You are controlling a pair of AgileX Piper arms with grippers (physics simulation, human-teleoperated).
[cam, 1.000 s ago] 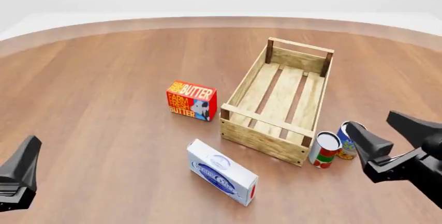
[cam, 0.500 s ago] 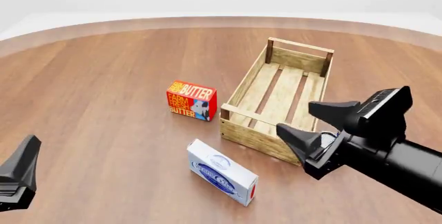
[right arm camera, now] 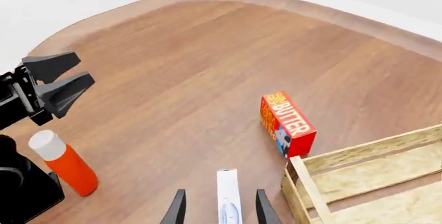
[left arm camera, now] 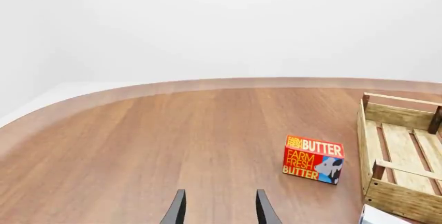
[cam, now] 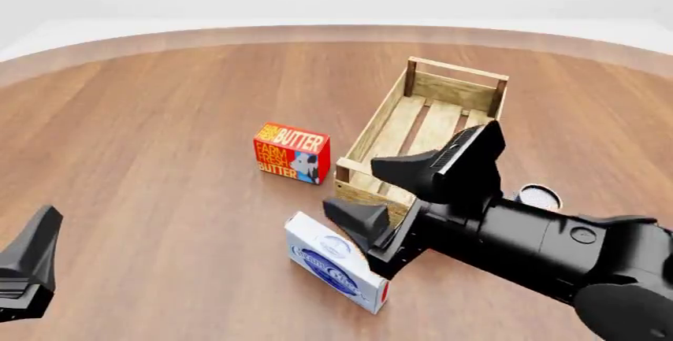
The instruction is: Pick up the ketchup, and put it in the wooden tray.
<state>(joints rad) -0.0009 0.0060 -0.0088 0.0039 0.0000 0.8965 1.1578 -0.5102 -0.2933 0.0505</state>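
Two hands are open and empty — the right hand (cam: 392,191) has swung across past the wooden tray (cam: 426,152), toward the ketchup (right arm camera: 65,164) beside the left hand (right arm camera: 62,76).

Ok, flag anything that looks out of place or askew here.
Nothing is spilled or damaged. The ketchup stands upright but near the left arm's base, out of the front view. The wooden tray sits angled and holds nothing.
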